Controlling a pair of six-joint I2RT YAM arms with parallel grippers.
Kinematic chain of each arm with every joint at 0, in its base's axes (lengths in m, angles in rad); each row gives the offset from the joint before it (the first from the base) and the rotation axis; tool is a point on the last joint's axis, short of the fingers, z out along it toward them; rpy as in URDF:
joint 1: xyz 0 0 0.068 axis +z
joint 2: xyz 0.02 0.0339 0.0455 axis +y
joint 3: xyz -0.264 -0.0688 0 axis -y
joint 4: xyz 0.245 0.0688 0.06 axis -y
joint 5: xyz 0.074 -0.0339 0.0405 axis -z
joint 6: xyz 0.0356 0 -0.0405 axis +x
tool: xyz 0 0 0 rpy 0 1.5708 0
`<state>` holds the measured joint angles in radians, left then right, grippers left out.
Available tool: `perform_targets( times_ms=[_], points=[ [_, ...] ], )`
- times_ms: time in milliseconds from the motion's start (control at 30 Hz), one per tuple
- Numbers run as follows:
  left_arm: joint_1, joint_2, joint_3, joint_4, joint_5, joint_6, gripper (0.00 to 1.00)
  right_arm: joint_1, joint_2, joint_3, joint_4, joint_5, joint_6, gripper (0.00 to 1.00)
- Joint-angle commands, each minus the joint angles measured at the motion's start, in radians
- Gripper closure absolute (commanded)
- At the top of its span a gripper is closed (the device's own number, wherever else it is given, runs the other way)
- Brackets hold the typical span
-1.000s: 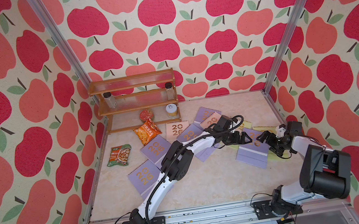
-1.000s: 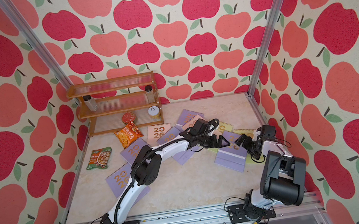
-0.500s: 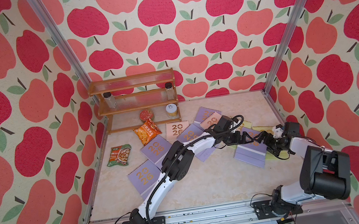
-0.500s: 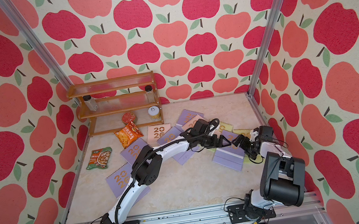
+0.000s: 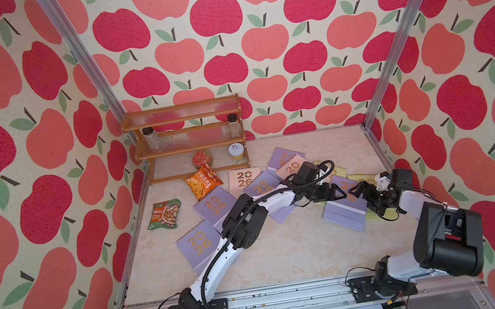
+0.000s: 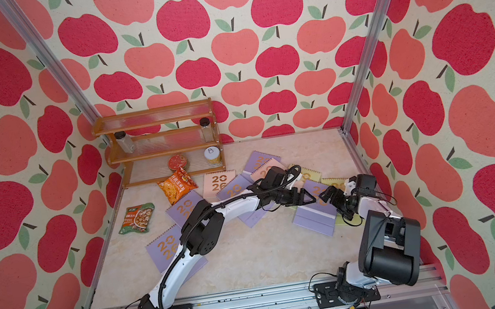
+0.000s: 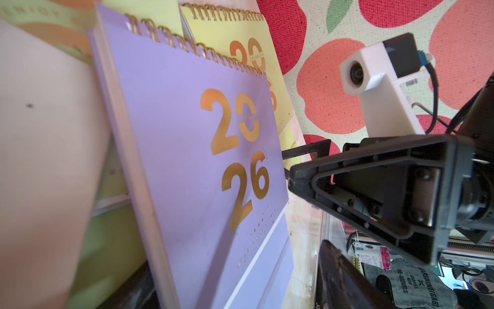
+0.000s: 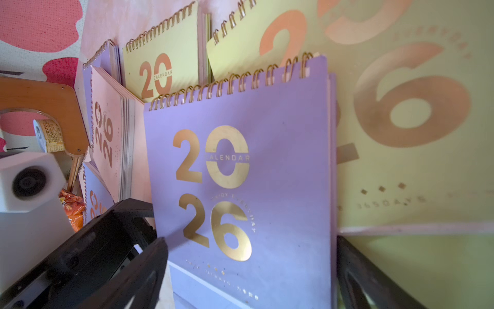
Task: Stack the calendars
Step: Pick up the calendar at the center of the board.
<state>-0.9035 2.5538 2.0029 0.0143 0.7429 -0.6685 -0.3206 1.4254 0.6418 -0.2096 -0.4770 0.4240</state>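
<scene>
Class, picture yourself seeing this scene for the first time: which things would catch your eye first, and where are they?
The bold red and coral apple-patterned walls surround everything. Across the pale tabletop, flat spiral-bound calendars with gold numerals lie scattered. At the right, the left gripper and right gripper face each other above a lilac calendar.

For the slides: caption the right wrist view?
Open right gripper frames a lilac calendar lying on a yellow-green calendar.

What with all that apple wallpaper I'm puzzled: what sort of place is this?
Probably a staged robot test booth, not a home: apple-print walls on aluminium posts, a left arm and right arm bolted to a front rail, calendars strewn on the tabletop.
</scene>
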Motion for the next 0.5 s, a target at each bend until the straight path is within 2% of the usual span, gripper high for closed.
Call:
perform_targets(
  times_ms=[0,133,267,367,467],
  points=[
    [0.001,-0.062,-0.043,-0.004,0.035,0.006,0.29,0.015,0.003,-0.031,-0.033,-0.013,-0.009,0.02],
    [0.005,-0.073,-0.055,0.006,0.041,0.008,0.46,0.015,0.004,-0.036,-0.030,-0.014,-0.022,0.03],
    [0.006,-0.064,-0.046,0.015,0.052,0.001,0.58,0.015,0.004,-0.044,-0.026,-0.021,-0.034,0.03],
    [0.006,-0.058,-0.046,0.035,0.065,-0.017,0.71,0.015,0.000,-0.047,-0.018,-0.036,-0.041,0.05],
    [0.009,-0.056,-0.047,0.054,0.077,-0.028,0.89,0.014,-0.007,-0.060,0.014,-0.080,-0.043,0.06]
  ],
)
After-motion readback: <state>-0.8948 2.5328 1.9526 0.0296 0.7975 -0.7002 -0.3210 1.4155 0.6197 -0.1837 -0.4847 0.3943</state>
